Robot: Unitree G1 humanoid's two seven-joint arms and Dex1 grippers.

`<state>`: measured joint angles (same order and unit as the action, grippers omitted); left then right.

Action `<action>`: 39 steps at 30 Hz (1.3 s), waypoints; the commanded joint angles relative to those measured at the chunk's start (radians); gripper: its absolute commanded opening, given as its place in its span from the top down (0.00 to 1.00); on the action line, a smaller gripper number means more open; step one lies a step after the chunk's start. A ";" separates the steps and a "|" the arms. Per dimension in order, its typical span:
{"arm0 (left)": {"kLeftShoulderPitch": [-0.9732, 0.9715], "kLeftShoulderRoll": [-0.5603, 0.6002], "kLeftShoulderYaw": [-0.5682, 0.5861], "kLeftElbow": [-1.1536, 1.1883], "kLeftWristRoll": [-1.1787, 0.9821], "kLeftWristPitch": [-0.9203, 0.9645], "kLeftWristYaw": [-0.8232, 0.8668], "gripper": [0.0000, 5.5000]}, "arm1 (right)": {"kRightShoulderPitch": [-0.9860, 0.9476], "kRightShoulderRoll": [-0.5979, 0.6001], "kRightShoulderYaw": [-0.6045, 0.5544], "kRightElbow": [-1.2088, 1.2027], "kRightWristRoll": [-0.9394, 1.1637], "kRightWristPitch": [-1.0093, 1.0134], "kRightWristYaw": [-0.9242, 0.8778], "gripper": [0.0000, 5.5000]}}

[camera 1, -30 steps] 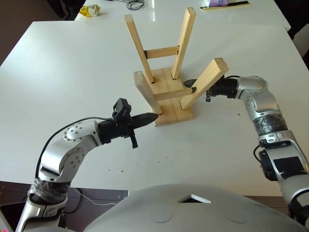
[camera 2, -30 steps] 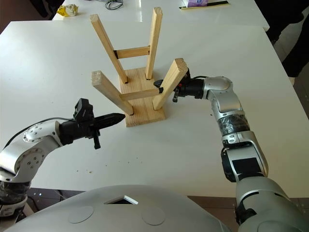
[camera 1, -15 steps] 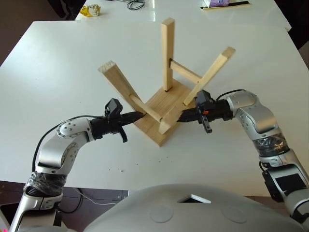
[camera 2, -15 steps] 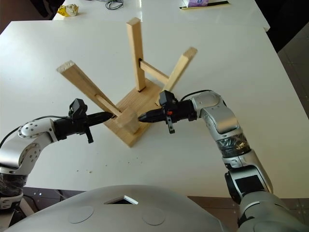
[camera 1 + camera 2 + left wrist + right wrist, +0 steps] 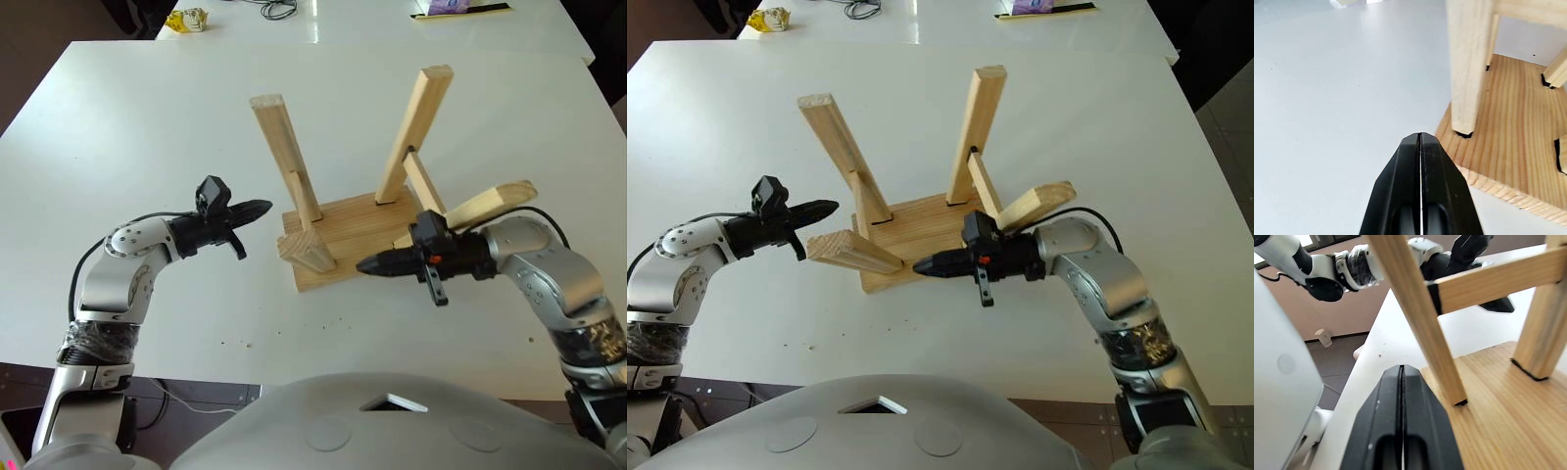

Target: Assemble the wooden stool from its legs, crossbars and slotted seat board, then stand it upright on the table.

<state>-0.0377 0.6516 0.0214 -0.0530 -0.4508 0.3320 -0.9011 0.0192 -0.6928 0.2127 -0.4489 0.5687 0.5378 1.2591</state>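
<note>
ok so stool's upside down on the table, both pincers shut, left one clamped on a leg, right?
Not quite: the left pincer is shut on nothing, just short of the leg, as the left wrist view shows. The stool is upside down on the table and the right pincer is shut.

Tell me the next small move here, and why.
Probably draw the right end effector back to the right, out from between the legs. The stool sits upside down, seat board on the table, and both end effectors are shut, holding nothing; the left end effector is clear of the wood.
</note>
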 commanded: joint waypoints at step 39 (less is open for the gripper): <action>0.480 -0.053 -0.111 -0.348 0.053 0.142 0.147 1.00 | -0.034 -0.061 -0.110 0.646 -0.405 -0.484 -0.163 1.00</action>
<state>0.4535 0.5864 -0.0575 -0.4516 -0.4440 0.4803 -0.7503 -0.0836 -0.7247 0.0875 0.2614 0.1601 0.0186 1.0616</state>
